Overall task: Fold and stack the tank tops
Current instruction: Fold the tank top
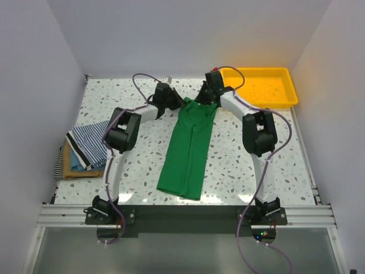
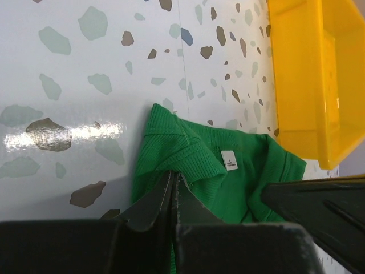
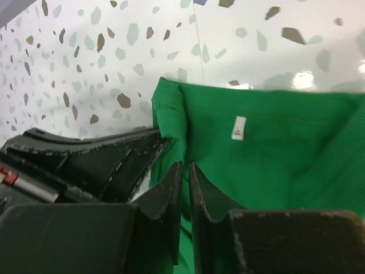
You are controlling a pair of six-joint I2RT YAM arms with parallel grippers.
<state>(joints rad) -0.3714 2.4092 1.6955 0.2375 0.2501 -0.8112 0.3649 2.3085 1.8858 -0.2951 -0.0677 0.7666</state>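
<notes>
A plain green tank top [image 1: 185,154] lies stretched out long down the middle of the table, its top end at the far side. My left gripper [image 1: 181,103] is shut on the left corner of that far end; the left wrist view shows the jaws [image 2: 173,178] pinching a fold of green cloth [image 2: 228,188]. My right gripper [image 1: 203,101] holds nothing, its jaws [image 3: 186,169] closed above the green cloth [image 3: 274,154]. A white label [image 3: 239,127] shows inside the neck. At the left edge lies a pile with a thin navy-white striped top [image 1: 88,142] over a tan one [image 1: 77,166].
A yellow plastic tray [image 1: 259,85] stands at the far right corner, close to the right arm and visible in the left wrist view [image 2: 308,74]. The pile's lowest layer, boldly striped [image 1: 60,162], reaches the table's left edge. White walls enclose three sides.
</notes>
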